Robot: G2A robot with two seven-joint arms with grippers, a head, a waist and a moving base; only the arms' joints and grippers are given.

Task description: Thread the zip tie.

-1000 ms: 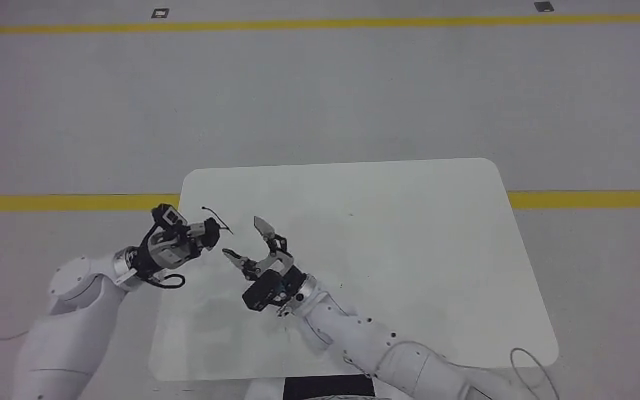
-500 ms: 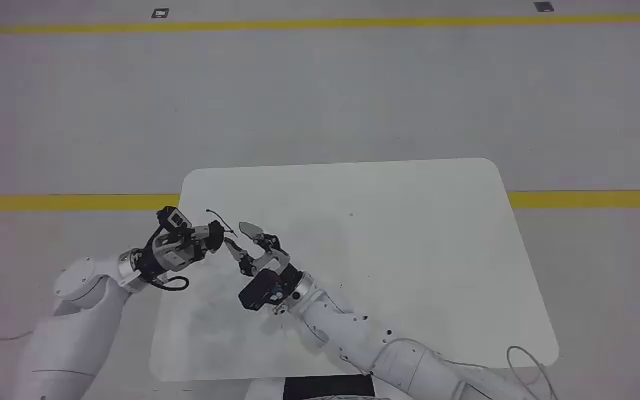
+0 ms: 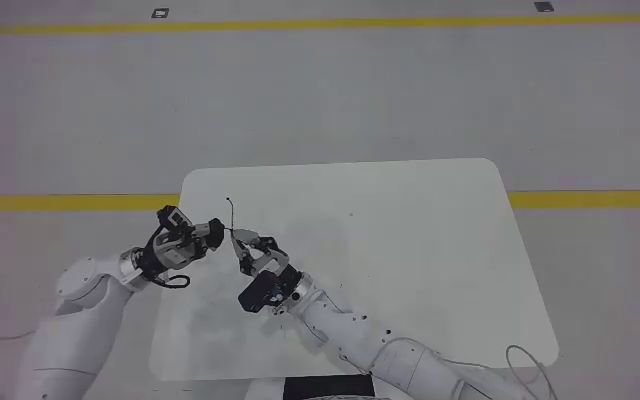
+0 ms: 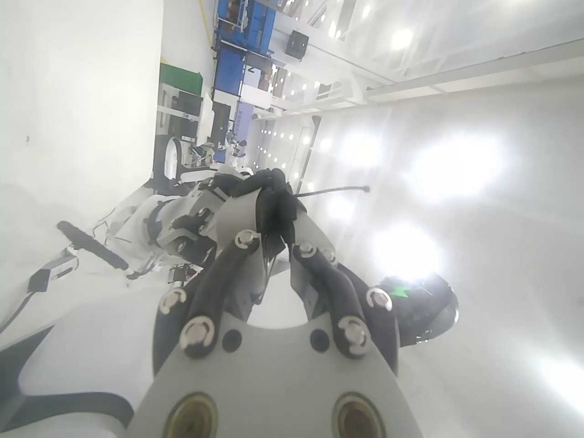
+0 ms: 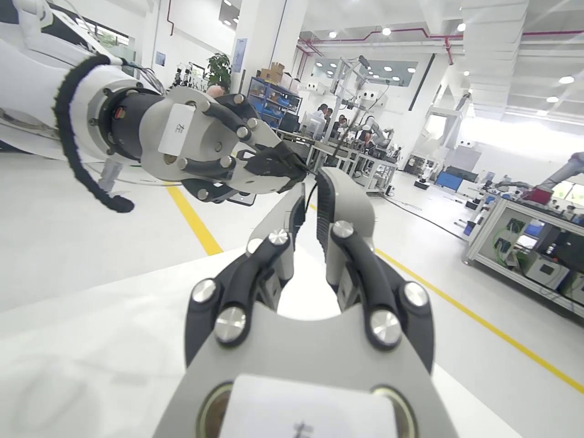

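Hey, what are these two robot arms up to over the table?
Two robot arms meet above a white table, working on a thin black zip tie. The left tool is shut on the tie, and one end sticks out free beyond it. The right tool is nose to nose with it, fingers either side of the strand with a small gap showing. Nothing looks threaded yet.

Above the left part of the white rounded table (image 3: 400, 250), the left gripper (image 3: 215, 232) sits just left of the right gripper (image 3: 243, 246), with the thin black plastic zip tie (image 3: 229, 212) jutting from between their tips.
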